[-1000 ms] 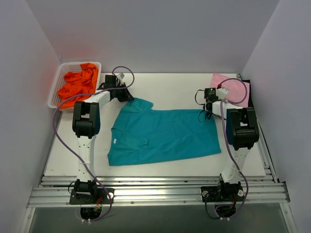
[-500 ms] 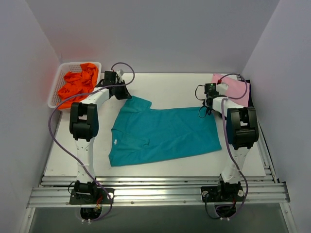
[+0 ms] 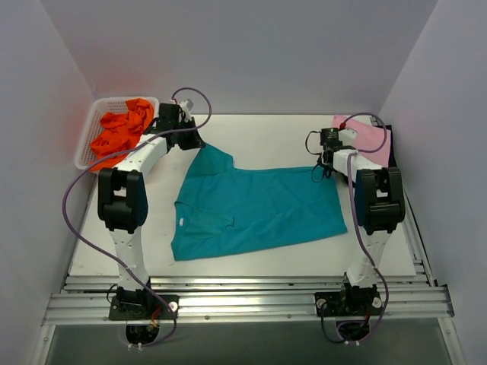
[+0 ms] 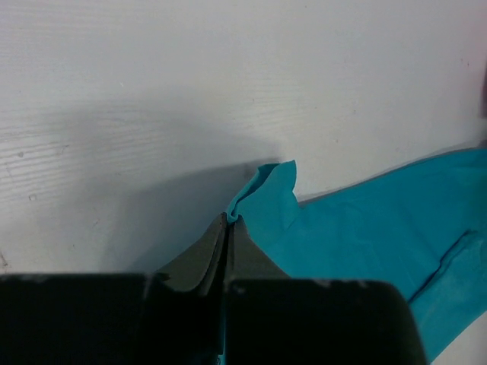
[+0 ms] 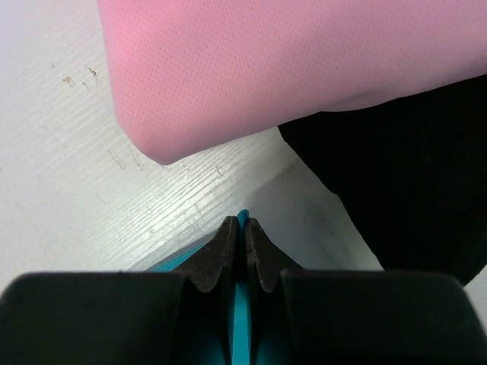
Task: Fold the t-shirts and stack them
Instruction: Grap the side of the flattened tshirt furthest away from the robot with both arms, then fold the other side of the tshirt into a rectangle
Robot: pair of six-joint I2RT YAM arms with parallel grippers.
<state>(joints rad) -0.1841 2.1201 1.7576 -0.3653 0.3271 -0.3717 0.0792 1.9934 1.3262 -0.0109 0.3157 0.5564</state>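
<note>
The left gripper (image 4: 228,226) and right gripper (image 5: 243,228) are each pinched shut on a far corner of the teal shirt (image 3: 259,209), which lies flat to the right of the basket (image 3: 85,141), probably to draw it taut for a clean fold.

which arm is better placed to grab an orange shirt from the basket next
Left, probably: the left fingers, pinching the teal t-shirt, sit beside the white mesh basket of orange t-shirts; the right fingers are across the table by the pink t-shirt.
</note>
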